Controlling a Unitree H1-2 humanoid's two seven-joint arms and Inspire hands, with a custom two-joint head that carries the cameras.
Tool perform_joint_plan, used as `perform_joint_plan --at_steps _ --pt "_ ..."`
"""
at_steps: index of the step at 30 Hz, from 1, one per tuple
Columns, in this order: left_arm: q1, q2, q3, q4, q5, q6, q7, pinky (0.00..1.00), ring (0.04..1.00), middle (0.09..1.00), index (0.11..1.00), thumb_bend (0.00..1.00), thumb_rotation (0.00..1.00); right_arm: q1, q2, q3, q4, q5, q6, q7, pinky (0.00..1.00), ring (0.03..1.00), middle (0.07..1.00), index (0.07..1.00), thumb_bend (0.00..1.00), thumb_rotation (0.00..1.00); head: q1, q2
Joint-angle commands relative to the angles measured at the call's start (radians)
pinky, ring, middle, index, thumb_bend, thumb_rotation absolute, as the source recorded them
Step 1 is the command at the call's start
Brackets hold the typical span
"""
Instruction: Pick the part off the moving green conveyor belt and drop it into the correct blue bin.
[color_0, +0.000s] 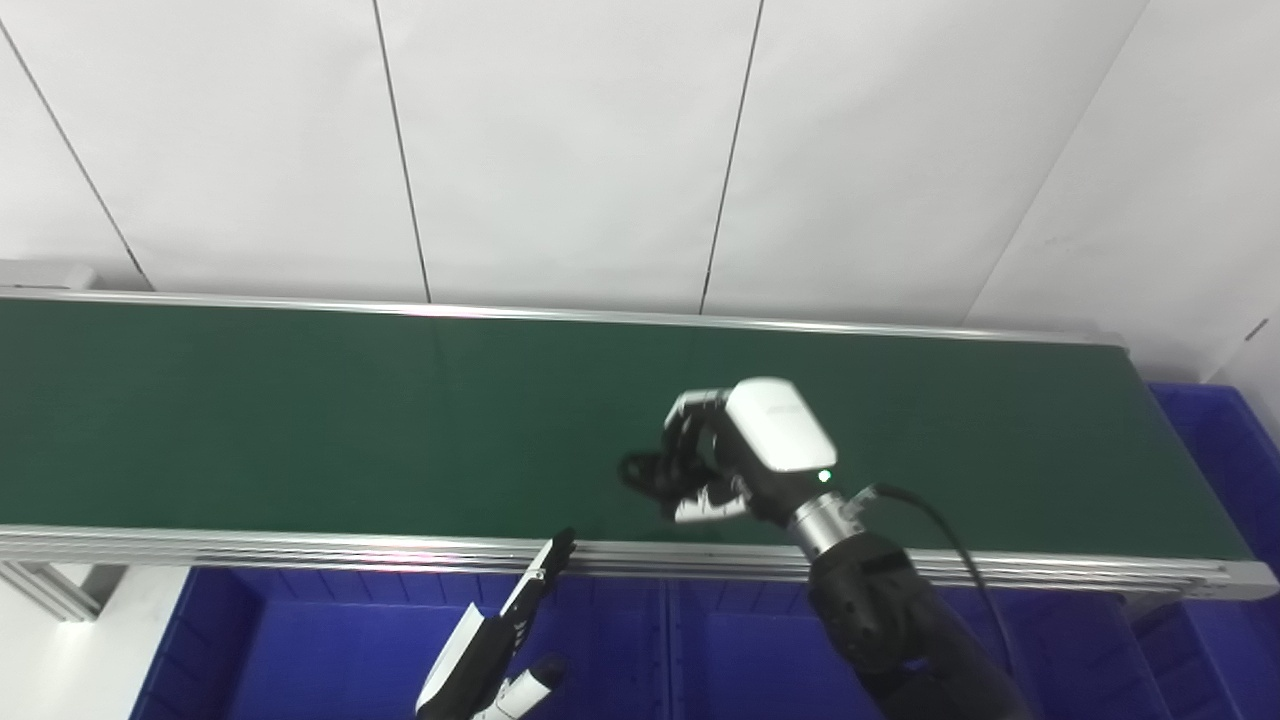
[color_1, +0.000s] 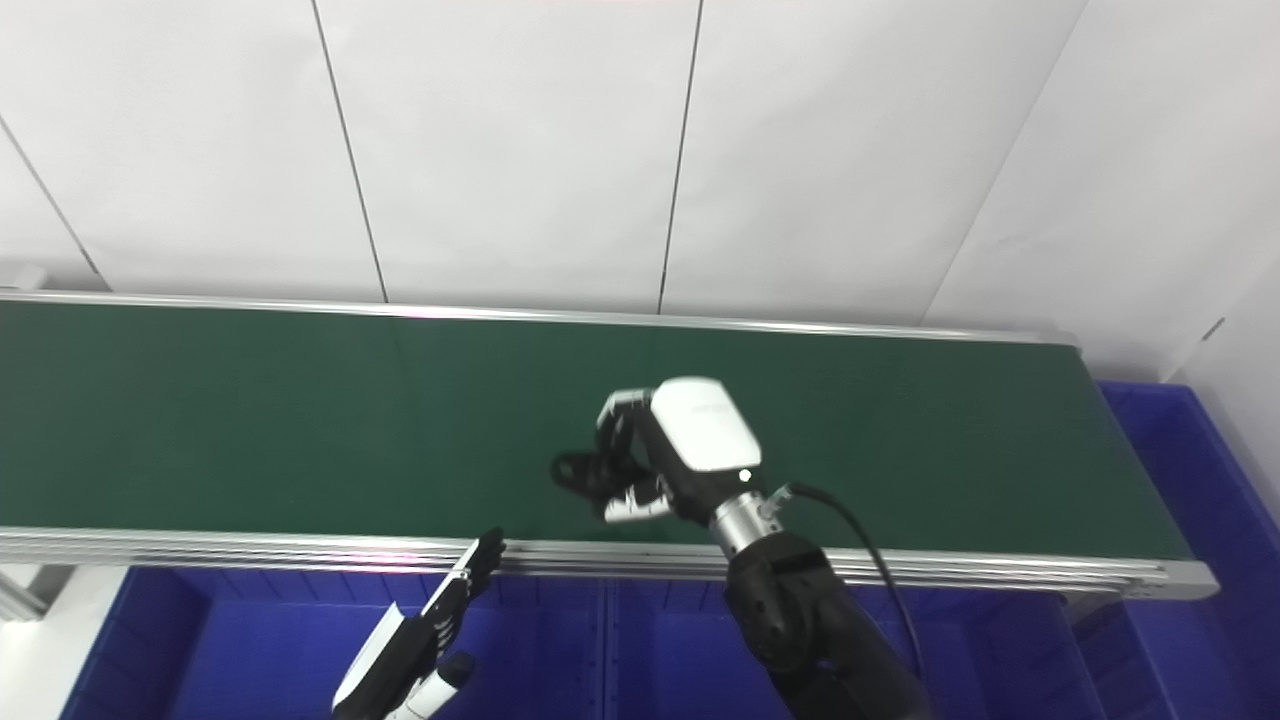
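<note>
The green conveyor belt (color_0: 300, 410) runs across the picture from left to right. My right hand (color_0: 745, 450) is over the belt's near half, its fingers curled around a small black part (color_0: 640, 470) that sticks out to the left of them. I cannot tell whether the part still touches the belt. My left hand (color_0: 495, 640) is open, with fingers straight and pointing up toward the belt's near rail, above a blue bin (color_0: 330, 640). It holds nothing.
The belt's aluminium near rail (color_0: 300, 548) separates the belt from a row of blue bins below, with a second bin (color_0: 740, 630) under my right forearm. Another blue bin (color_0: 1230, 450) sits past the belt's right end. A white panelled wall stands behind.
</note>
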Motion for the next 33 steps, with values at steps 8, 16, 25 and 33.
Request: perform_joint_plan --at_steps 8,16,25,33 --pt "0.016 -0.009 -0.002 -0.063 -0.023 0.003 -0.004 1.00 1.000 1.000 1.000 0.63 0.94 0.147 0.020 -0.130 -0.263 -0.003 0.091 0.074 0.19 0.256 0.474 0.489 0.53 0.00 0.031 0.013" --pt "0.026 -0.028 -0.009 -0.094 0.006 0.043 0.013 1.00 1.000 1.000 1.000 0.63 0.96 0.317 0.011 -0.166 -0.238 0.044 0.037 0.063 0.23 0.304 0.476 0.489 0.53 0.00 0.128 0.042" --pt "0.030 -0.064 -0.020 -0.100 0.070 0.068 0.036 1.00 1.000 1.000 1.000 0.64 0.98 0.404 -0.034 -0.161 -0.033 0.080 -0.019 0.034 0.25 0.331 0.478 0.490 0.53 0.00 0.224 0.055" --pt "0.034 -0.066 -0.016 -0.113 0.091 0.077 0.046 1.00 1.000 1.000 1.000 0.63 1.00 0.350 -0.043 -0.068 0.124 0.007 0.007 0.050 0.28 0.377 0.426 0.524 0.52 0.00 0.218 0.072"
